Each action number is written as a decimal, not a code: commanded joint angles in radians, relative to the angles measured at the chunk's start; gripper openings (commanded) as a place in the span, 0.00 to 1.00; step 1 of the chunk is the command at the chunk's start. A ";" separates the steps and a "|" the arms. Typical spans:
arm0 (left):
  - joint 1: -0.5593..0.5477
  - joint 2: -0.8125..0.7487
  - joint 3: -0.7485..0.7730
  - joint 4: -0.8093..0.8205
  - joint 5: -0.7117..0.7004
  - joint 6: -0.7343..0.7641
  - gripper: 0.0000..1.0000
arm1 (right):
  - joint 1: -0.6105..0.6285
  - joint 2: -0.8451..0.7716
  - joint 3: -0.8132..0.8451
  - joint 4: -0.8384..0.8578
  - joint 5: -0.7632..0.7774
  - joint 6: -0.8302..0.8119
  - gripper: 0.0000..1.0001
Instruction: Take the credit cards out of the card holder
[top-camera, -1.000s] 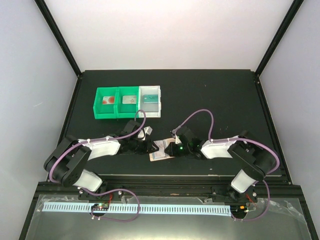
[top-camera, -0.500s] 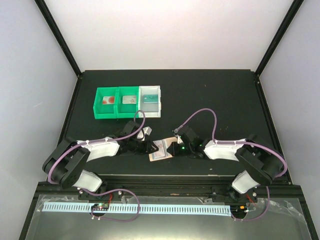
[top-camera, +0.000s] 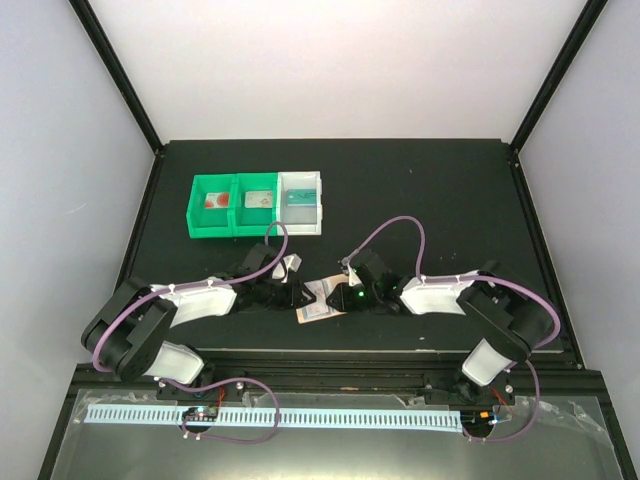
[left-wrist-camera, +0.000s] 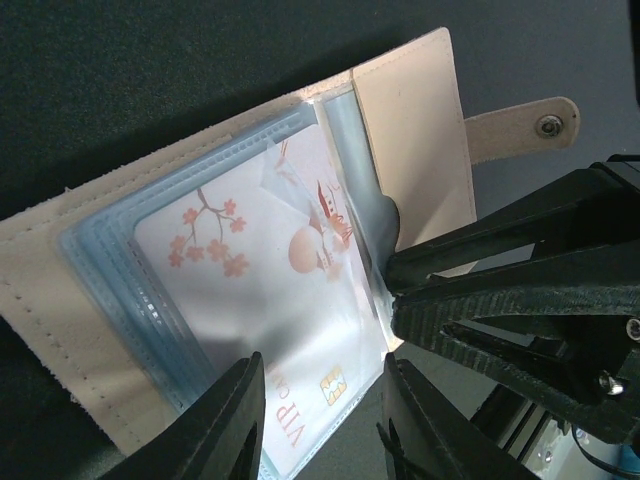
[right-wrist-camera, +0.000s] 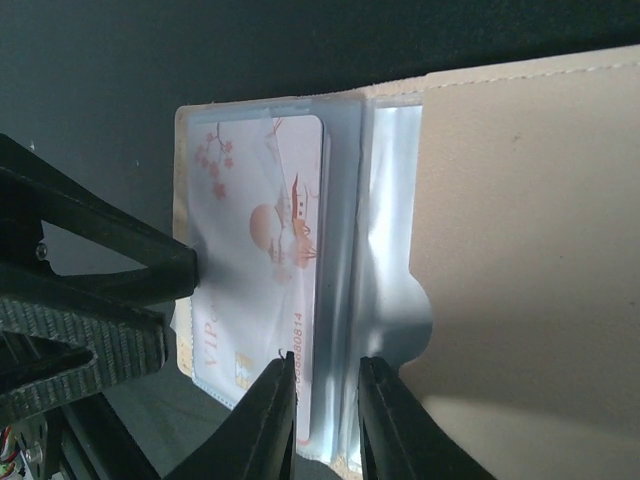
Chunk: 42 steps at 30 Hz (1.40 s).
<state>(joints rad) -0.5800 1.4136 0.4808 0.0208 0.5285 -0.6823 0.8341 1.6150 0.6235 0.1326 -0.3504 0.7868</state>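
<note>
Card holder is lying open on the black desk close to its near edge, between the two arms. Its long axis is running roughly left to right but tilted, the left end nearer the front, and the snap tab is sticking out at the right end. A white credit card with a blossom print is sitting in the clear blue sleeves, its long axis crossing the holder's. The left gripper is over the card and sleeves with its fingers partly open. The right gripper is meeting the sleeves from the opposite side, its fingers a little apart; whether they are gripping anything I cannot tell. At the back left, two green bins and a white bin are standing in a row.
</note>
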 joint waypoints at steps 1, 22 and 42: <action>-0.004 0.018 -0.025 -0.038 -0.028 0.001 0.35 | -0.003 0.029 0.030 0.016 -0.023 -0.014 0.18; -0.004 -0.024 -0.039 -0.070 -0.044 0.003 0.43 | -0.003 0.020 -0.034 -0.128 0.124 -0.051 0.05; -0.004 -0.125 -0.130 0.087 0.115 -0.108 0.40 | 0.062 -0.162 -0.189 -0.056 0.096 0.057 0.06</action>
<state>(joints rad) -0.5804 1.3216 0.3763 -0.0006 0.5476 -0.7300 0.8818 1.5047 0.4709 0.1806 -0.2691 0.8249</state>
